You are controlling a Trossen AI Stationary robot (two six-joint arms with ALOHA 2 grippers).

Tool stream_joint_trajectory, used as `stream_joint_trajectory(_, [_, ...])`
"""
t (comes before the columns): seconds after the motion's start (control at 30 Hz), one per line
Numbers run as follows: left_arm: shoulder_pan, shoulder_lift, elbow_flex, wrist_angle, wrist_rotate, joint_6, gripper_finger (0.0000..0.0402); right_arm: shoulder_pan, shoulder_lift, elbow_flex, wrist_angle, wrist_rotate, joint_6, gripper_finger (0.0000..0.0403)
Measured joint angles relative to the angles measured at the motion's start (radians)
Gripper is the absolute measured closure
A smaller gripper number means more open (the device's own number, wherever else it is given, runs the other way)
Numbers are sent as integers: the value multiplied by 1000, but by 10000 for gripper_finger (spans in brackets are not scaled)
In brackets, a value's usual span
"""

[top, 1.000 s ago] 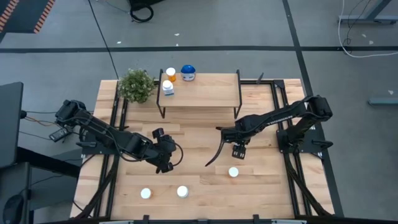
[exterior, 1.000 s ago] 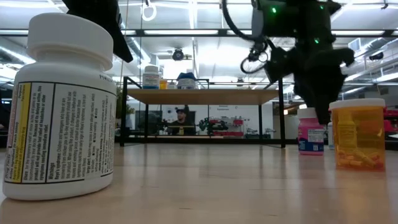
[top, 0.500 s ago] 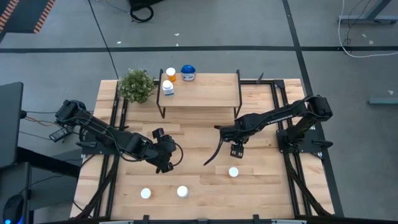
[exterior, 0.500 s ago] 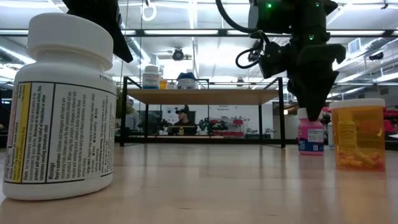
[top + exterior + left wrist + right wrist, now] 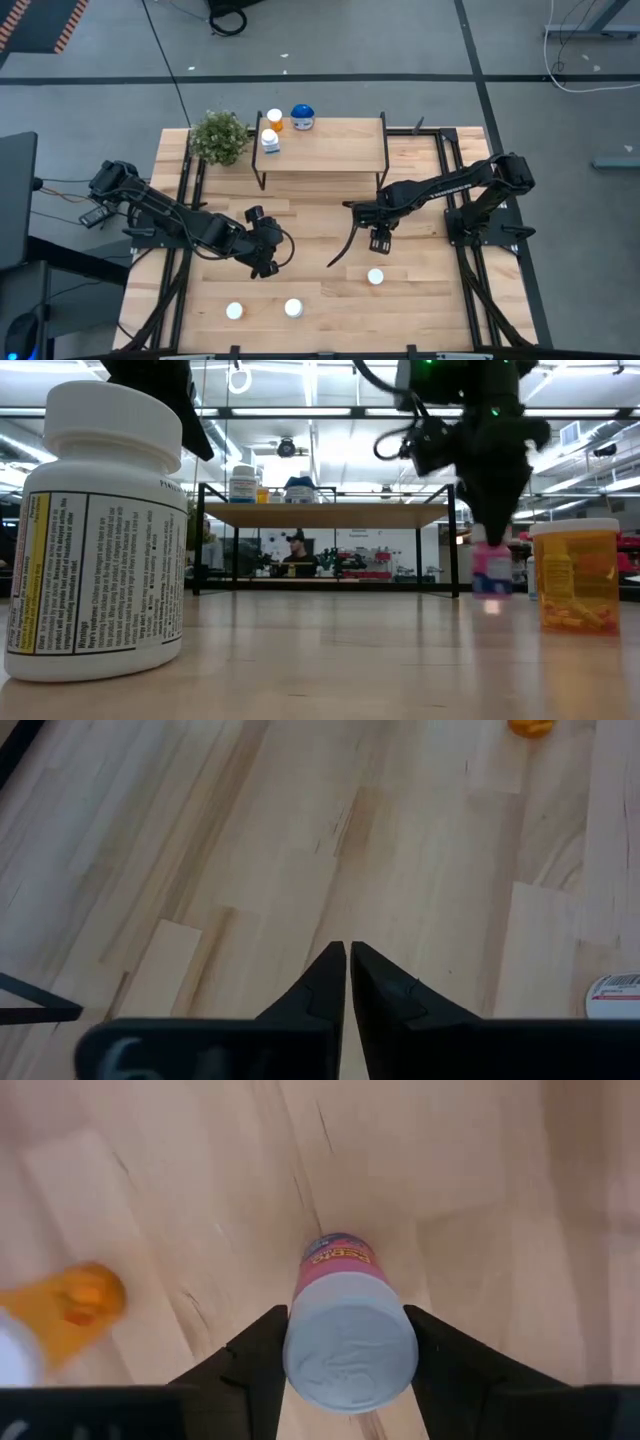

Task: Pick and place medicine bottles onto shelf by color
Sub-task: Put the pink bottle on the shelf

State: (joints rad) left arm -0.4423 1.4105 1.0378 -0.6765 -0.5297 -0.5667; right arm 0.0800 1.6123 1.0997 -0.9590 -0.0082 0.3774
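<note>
My right gripper [image 5: 378, 240] is at the table's middle right, shut on a pink bottle with a white cap [image 5: 348, 1335]; the bottle also shows in the low view [image 5: 492, 572]. My left gripper [image 5: 262, 264] hangs shut and empty over the table's middle left. Three white-capped bottles stand on the table: two near the front edge [image 5: 234, 311] [image 5: 293, 308] and an orange one [image 5: 375, 277] near my right gripper. The shelf [image 5: 330, 148] at the far side carries an orange bottle [image 5: 274, 119], a blue-lidded one [image 5: 302, 117] and a white one [image 5: 269, 141]. My right gripper pinches the pink bottle's white cap [image 5: 300, 1355] between its two fingers [image 5: 258, 1360], one on each side. The fingers come from above, pointing down. The bottle hangs upright below them, its bottom [image 5: 492, 596] just off the table.
A green potted plant [image 5: 219, 136] stands at the shelf's left end. The orange bottle [image 5: 575, 575] stands close to the pink one. Bare tabletop [image 5: 320, 215] lies between the two grippers and the shelf.
My right gripper has moved a little toward the table's left edge, over the pink bottle, and closed on its cap. The bottle now sits slightly higher than before, raised off the table.
</note>
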Motion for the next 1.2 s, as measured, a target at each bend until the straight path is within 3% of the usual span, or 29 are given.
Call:
stream_joint_trajectory(0.2, [0, 0, 0, 3, 0, -6, 380, -47, 0, 222, -132, 27, -88, 224])
stream_joint_trajectory(0.37, [0, 0, 0, 17, 0, -6, 375, -143, 0, 449, -243, 123, -147, 224])
stream_joint_trajectory(0.53, [1, 0, 0, 20, 0, -1, 367, -262, 0, 591, -317, 131, -200, 224])
stream_joint_trajectory(0.83, [3, 0, 0, 20, 0, 2, 365, -432, 11, 644, -329, 82, -237, 224])
stream_joint_trajectory(1.2, [3, 0, 0, 21, 0, 11, 368, -492, 93, 645, -335, 50, -269, 216])
